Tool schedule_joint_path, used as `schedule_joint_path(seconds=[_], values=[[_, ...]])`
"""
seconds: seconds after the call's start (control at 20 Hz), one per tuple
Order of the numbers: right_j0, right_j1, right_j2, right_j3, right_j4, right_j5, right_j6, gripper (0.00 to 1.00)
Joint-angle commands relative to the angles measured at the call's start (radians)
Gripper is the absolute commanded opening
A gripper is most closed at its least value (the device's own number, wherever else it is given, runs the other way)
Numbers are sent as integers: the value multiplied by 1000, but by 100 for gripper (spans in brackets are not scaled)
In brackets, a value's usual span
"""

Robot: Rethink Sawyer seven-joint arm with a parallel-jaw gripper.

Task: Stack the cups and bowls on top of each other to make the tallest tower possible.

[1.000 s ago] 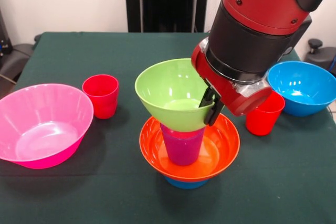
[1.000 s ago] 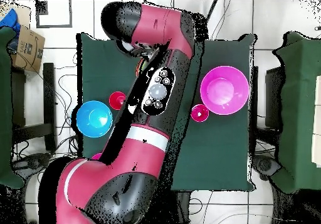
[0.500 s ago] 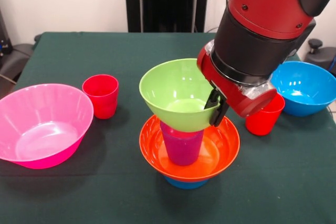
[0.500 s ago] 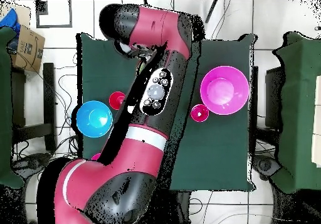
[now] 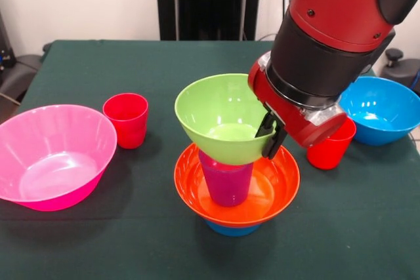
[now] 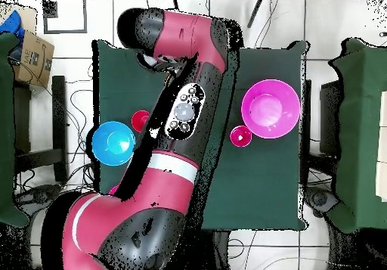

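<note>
A robotics lab: a green-clothed counter [image 6: 261, 184] on tiled floor [image 6: 332, 21], loose cables [image 6: 75, 123], a cardboard box [image 6: 34, 55] at ten o'clock.

My table [image 5: 79, 63] is covered in dark green cloth. On it, in the front view, a large pink bowl [image 5: 52, 155] sits at the left edge, with a red cup [image 5: 126, 119] upright just beside it. Near the middle stands the tower [image 5: 233, 181], its small blue bowl [image 5: 231, 229] resting on the cloth. At the right, another red cup [image 5: 330, 145] stands just beside a large blue bowl [image 5: 377, 109].
</note>
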Motion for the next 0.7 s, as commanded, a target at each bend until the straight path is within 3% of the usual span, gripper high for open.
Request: schedule_joint_path(seconds=[0.05,0.7], values=[[9,17,124,111,-87,-83,-65,0],[4,21,122,109,-104,-88,-67,0]])
